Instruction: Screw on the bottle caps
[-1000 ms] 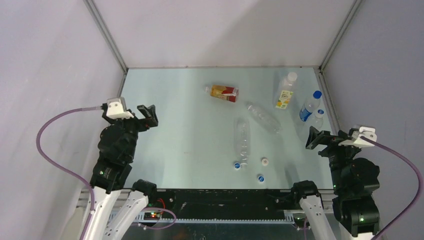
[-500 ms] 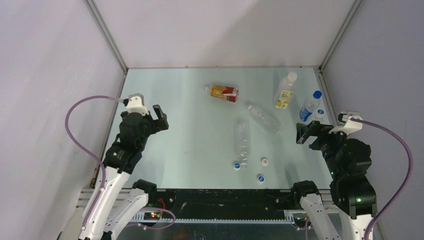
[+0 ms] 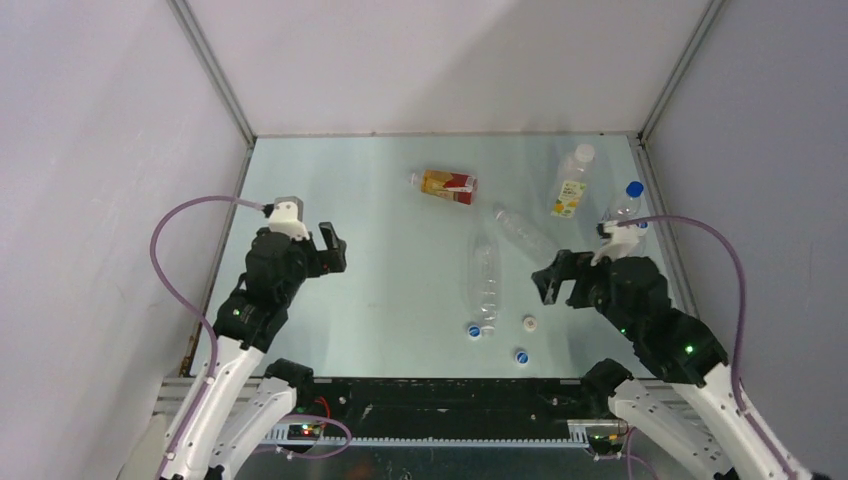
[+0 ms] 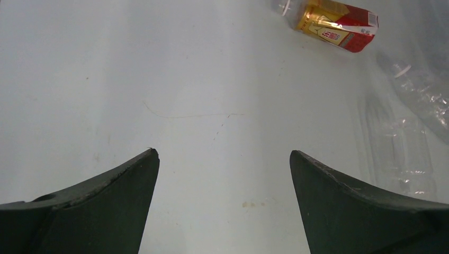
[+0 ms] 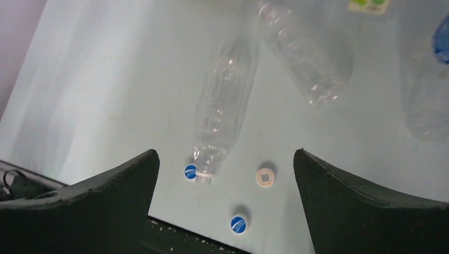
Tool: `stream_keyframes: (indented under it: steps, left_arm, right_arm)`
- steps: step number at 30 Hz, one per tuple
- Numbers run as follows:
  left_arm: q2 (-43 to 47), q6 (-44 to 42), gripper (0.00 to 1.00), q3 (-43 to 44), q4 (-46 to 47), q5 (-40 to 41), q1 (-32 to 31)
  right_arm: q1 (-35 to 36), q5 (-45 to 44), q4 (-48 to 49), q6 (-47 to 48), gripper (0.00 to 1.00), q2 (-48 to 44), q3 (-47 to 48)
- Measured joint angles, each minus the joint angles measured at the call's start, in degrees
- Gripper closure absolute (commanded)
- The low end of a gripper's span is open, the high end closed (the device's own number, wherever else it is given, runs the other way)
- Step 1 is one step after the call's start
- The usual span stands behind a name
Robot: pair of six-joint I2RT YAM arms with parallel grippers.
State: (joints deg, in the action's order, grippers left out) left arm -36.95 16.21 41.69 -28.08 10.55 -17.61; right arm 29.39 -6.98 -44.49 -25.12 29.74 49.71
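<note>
Both arms are swinging inward, right gripper and left gripper each gaping wide, empty. White cap and two blue caps are lying lower centre by the clear bottle; lying round, it's risking rolling away when pinched.

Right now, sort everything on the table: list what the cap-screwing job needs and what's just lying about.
For the job: white cap; blue cap by a bottle mouth; nearest blue cap; clear bottle nearest the caps; slanted clear bottle; red-labelled amber bottle.
Lying about: yellow-labelled bottle; blue-capped bottle, both already capped.
</note>
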Motion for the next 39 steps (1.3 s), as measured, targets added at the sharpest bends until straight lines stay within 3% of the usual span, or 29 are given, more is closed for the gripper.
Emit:
stream_keyframes:
  steps: [6, 11, 22, 39]
  left_arm:
    - [-1.25, -3.39, 0.00, -0.83, 3.45, -1.66, -0.24]
    - [-1.88, -4.76, 0.00, -3.04, 6.32, -1.84, -1.07]
    - [-3.17, -5.31, 0.00, -5.29, 8.48, -2.21, -3.04]
    - [-4.31, -6.21, 0.02, -5.31, 9.60, -2.21, -4.63]
  right_arm:
    - [19.61, -11.87, 1.57, -7.45, 0.05, 5.86, -5.25]
    - [26.97, -16.35, 4.63, -14.88, 0.14, 13.60, -9.94]
    - [30.49, -16.96, 10.01, -25.57, 0.28, 23.76, -15.54]
    - [32.54, -14.19, 18.12, -29.75, 0.46, 35.39, -17.05]
